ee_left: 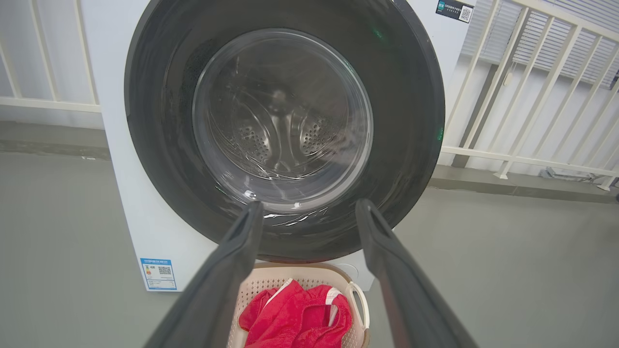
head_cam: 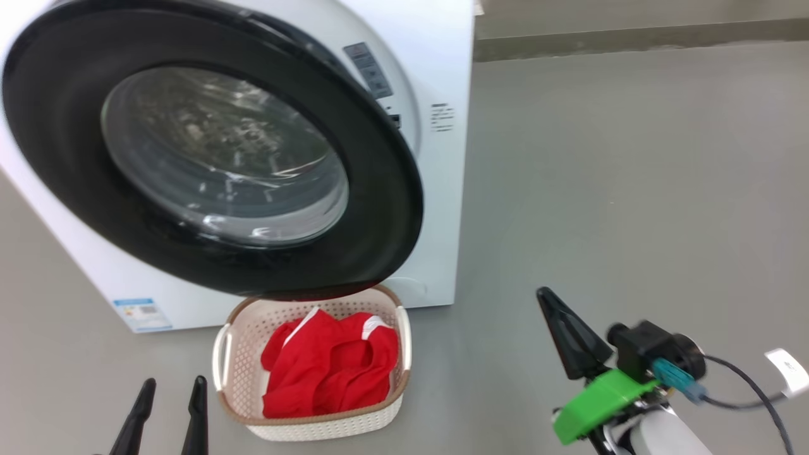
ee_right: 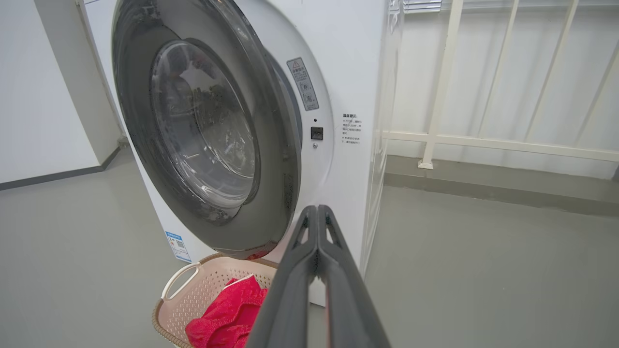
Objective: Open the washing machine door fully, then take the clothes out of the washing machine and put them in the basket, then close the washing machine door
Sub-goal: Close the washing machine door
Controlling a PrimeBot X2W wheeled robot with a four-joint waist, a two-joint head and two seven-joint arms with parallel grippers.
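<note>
Head view: one white washing machine stands on the grey floor. Its single washing machine door has a black rim and a bulging glass centre, and it swings a little way out from the front. One small blue label sits at the machine's lower left corner. One basket rests on the floor just in front of the machine, its far rim under the door's lower edge. The clothes lie inside it as one red heap with white stripes; how many garments it holds I cannot tell. The left tool is at the lower left beside the basket, its two fingers apart and empty. The right tool is at the lower right, well apart from the basket, clenched on nothing.

Left wrist view: the two spread fingers frame the door face-on, and the perforated drum shows through the glass. The basket with the red heap sits low between the fingers. A white railing runs behind.

Right wrist view: the two fingers press together with nothing between them. The door stands ajar with a gap at its free edge, and the basket is at the lower left with one handle showing.
</note>
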